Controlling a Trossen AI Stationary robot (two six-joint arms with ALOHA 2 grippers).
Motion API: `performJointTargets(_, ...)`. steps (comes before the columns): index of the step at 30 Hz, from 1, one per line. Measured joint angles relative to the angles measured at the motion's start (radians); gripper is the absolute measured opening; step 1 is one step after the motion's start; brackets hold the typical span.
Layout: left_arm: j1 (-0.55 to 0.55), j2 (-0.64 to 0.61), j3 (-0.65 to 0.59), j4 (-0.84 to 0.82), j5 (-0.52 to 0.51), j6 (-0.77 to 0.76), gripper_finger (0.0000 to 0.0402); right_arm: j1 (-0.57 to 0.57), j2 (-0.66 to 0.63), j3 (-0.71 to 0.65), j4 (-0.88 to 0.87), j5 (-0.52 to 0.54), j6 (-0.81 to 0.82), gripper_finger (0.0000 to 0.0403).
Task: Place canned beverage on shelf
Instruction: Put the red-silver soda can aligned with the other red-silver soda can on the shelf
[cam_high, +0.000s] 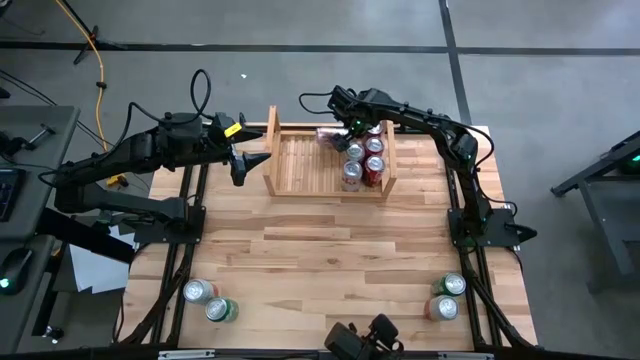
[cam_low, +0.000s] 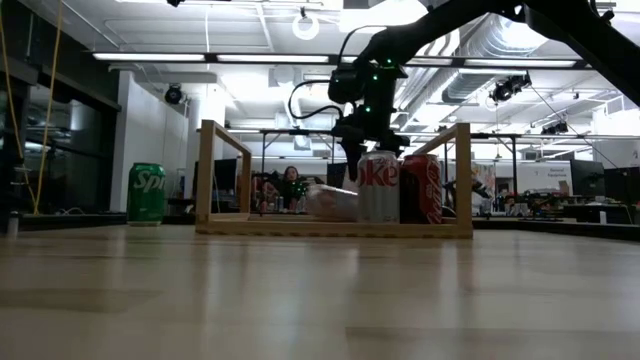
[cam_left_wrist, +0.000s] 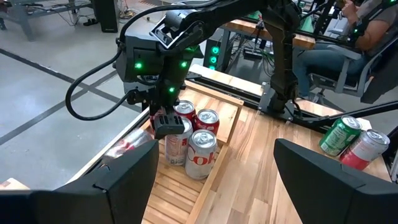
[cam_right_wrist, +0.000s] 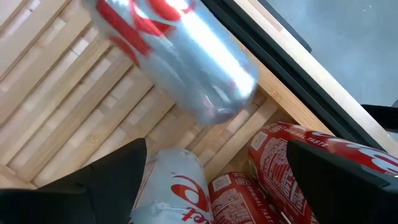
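The shelf (cam_high: 300, 170) stands at the table's far middle. Several upright cans (cam_high: 364, 160), silver and red, are packed at its right end. Beside them a silver-and-red can (cam_right_wrist: 180, 56) lies on its side on the slats (cam_right_wrist: 74, 106), near the shelf's far rail; the low view shows it too (cam_low: 332, 203). My right gripper (cam_right_wrist: 214, 149) hangs open over this corner, pointing steeply down, its fingers apart above the upright cans. My left gripper (cam_high: 258, 160) waits open in the air just left of the shelf's left side board.
Two cans (cam_high: 210, 300) stand at the table's near left and two more (cam_high: 447, 296) at the near right. The shelf's left half is bare slats. A person sits beyond the table's far edge (cam_left_wrist: 367, 31).
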Motion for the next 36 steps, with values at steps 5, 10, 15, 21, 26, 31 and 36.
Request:
performJointTargets(5, 0.0, 0.0, 0.0, 0.0, 0.0, 0.0, 0.0308, 0.0, 0.001, 0.0, 0.015, 0.008, -0.001, 0.0374)
performJointTargets(10, 0.0, 0.0, 0.0, 0.0, 0.0, 0.0, 0.0308, -0.002, 0.004, 0.027, 0.024, -0.006, -0.003, 0.0374)
performJointTargets(15, 0.0, 0.0, 0.0, 0.0, 0.0, 0.0, 0.0308, -0.002, 0.003, 0.09, 0.038, -0.021, -0.01, 0.0374)
performJointTargets(21, 0.0, 0.0, 0.0, 0.0, 0.0, 0.0, 0.0308, -0.001, 0.002, 0.181, 0.039, -0.029, -0.056, 0.0374)
performJointTargets(26, 0.0, 0.032, 0.0, 0.02, -0.117, -0.096, 0.0308, 0.001, 0.002, 0.27, -0.03, -0.089, -0.108, 0.0374)
performJointTargets(31, 0.104, 0.171, 0.04, 0.067, -0.068, -0.179, 0.0308, 0.002, 0.0, 0.408, -0.16, -0.118, -0.144, 0.0374)
performJointTargets(36, 0.23, 0.44, 0.239, -0.06, 0.026, -0.17, 0.0308, 0.002, -0.082, 0.402, -0.189, -0.12, -0.143, 0.0374)
